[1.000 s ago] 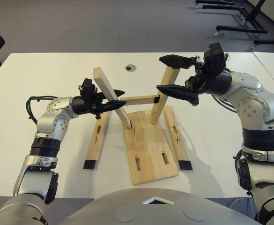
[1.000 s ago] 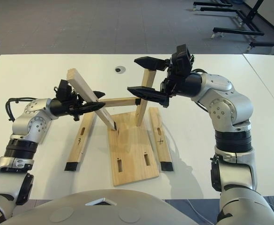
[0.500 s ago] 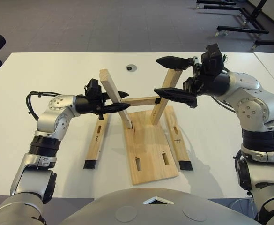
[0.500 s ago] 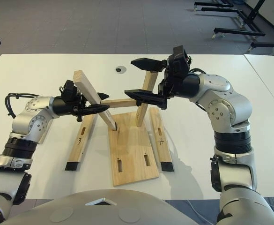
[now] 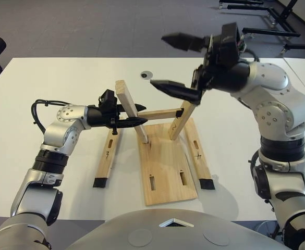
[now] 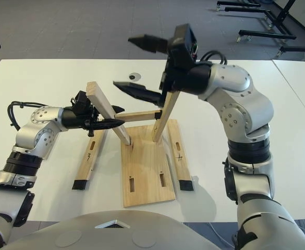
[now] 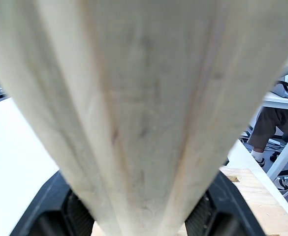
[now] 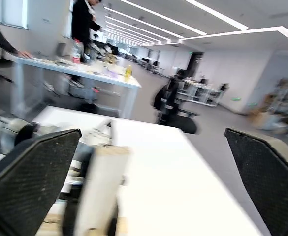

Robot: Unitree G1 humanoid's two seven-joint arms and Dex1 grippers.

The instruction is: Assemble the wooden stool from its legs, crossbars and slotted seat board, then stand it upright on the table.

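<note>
The slotted seat board (image 5: 169, 167) lies flat on the white table. Two legs stand tilted in its far slots, a left leg (image 5: 127, 102) and a right leg (image 5: 180, 121). A crossbar (image 5: 155, 112) joins them. My left gripper (image 5: 130, 116) is shut on the left leg about halfway up. Up close, that leg (image 7: 134, 98) runs between the finger pads (image 7: 80, 216). My right gripper (image 5: 159, 59) hangs wide open above the crossbar, clear of the right leg. The right leg's top (image 8: 102, 183) sits beside one of its fingers (image 8: 30, 173).
Two loose legs with black end caps lie flat beside the board, one to the left (image 5: 107, 157) and one to the right (image 5: 199, 159). A round cable hole (image 5: 146, 75) sits in the table behind the assembly. Bare tabletop lies to both sides.
My right gripper, which straddled the right leg's top, has risen and swung left, away from it. My left gripper has shifted right with the left leg, which now stands steeper.
</note>
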